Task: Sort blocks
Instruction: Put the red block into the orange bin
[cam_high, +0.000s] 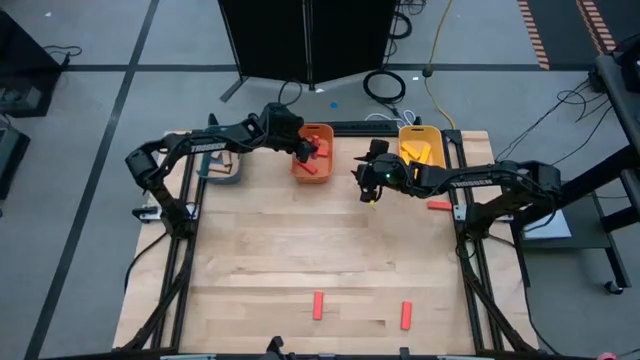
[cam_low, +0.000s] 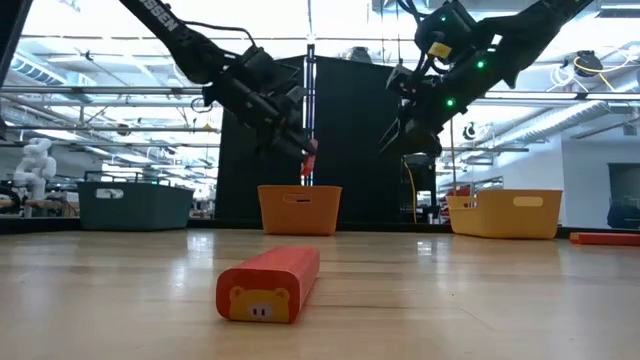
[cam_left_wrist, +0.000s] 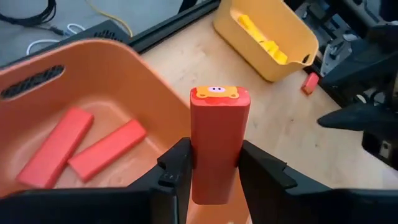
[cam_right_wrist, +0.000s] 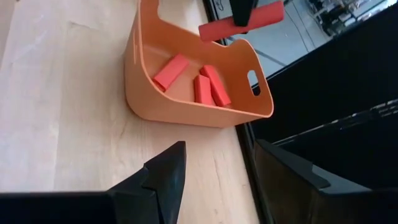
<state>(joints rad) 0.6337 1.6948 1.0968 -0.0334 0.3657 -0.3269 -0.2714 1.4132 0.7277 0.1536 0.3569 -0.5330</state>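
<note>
- Pale wooden worktop (cam_high: 300, 250) on a grey workshop floor, black cabinet beyond the far edge; three plastic bins along that far edge: teal bin (cam_high: 225, 168) at left, orange bin (cam_high: 315, 160) in the middle, yellow bin (cam_high: 421, 143) at right.
- Left hand (cam_left_wrist: 214, 177) raised over the orange bin, fingers clamped on a flat red wooden block with a cartoon face on its end (cam_left_wrist: 217, 143); other red blocks (cam_right_wrist: 202, 81) already lying inside that bin.
- Right hand (cam_right_wrist: 217, 171) hovering between the orange and yellow bins, jaws parted, empty.
- Yellow blocks (cam_left_wrist: 264, 40) in the yellow bin; three more red blocks loose on the worktop: two near the front edge (cam_high: 318, 305) (cam_high: 407, 315), one at right beside the frame (cam_high: 438, 205).
- Risk: release from this height, block possibly bouncing off the rim or those already inside and landing outside.
- Risk: two arms close together over the far edge; contact likely if either swings across.
</note>
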